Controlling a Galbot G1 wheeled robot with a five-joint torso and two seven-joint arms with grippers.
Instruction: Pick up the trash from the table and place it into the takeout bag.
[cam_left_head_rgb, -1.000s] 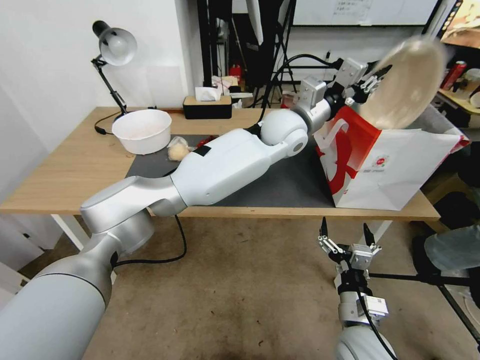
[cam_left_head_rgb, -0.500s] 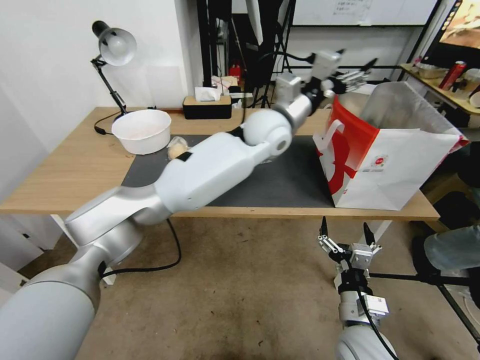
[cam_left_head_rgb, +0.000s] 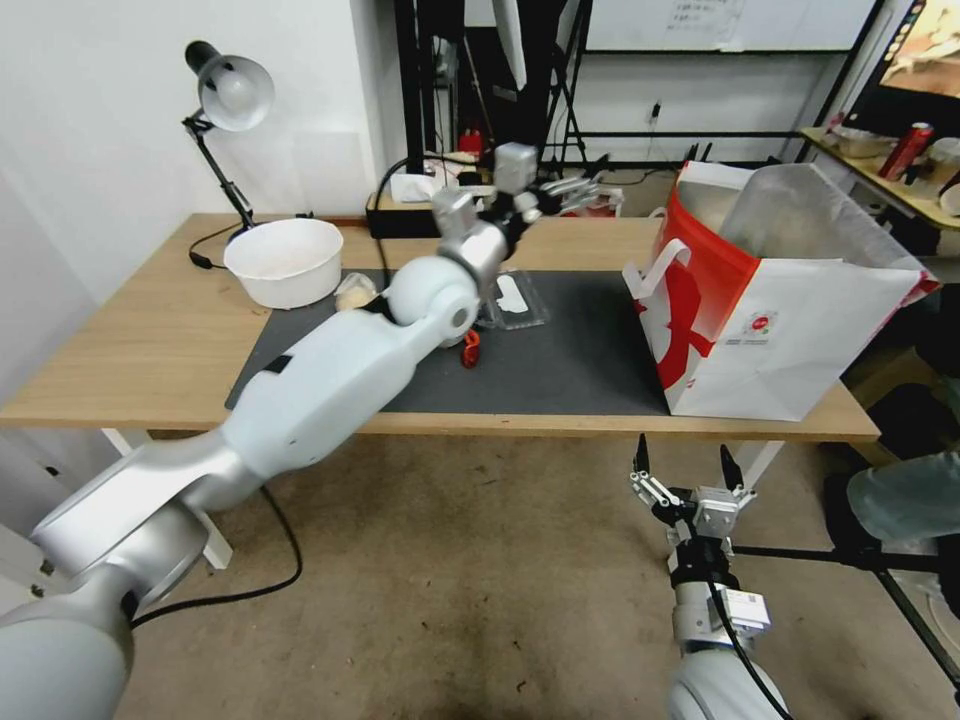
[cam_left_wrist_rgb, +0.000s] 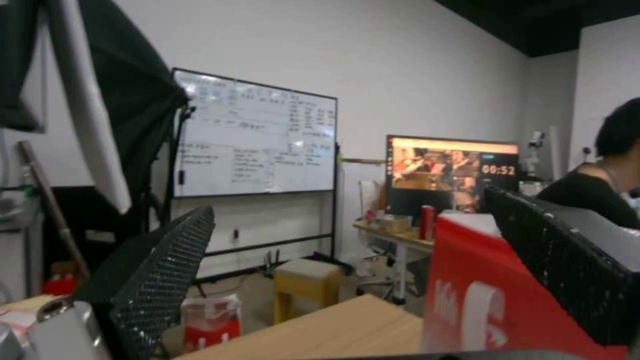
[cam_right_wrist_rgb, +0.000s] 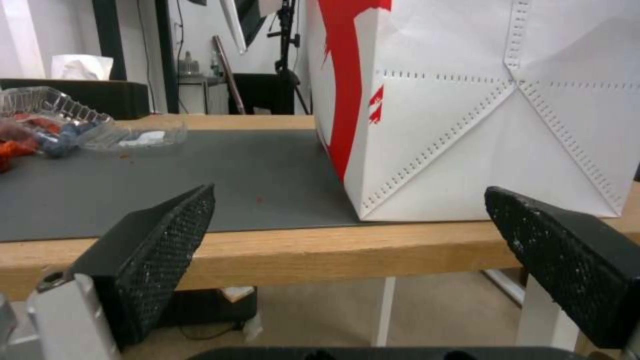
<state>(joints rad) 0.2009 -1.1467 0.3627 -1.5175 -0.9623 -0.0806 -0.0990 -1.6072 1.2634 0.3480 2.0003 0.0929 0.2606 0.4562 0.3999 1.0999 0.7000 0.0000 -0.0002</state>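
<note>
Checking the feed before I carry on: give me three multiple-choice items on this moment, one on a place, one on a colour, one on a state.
1. Where is the left hand?
A. Inside the takeout bag
B. Raised above the table's far side
C. Down by the floor

2. What colour are the side panels of the takeout bag?
A. Red
B. Blue
C. Green

3. What state is the right hand in?
A. Shut on a cup
B. Shut on nothing
C. Open, holding nothing

Answers:
1 B, it hovers over the back of the table, apart from the bag.
2 A, the head view shows a red panel facing the mat.
3 C, its fingers stand apart below the table edge with nothing between them.
</note>
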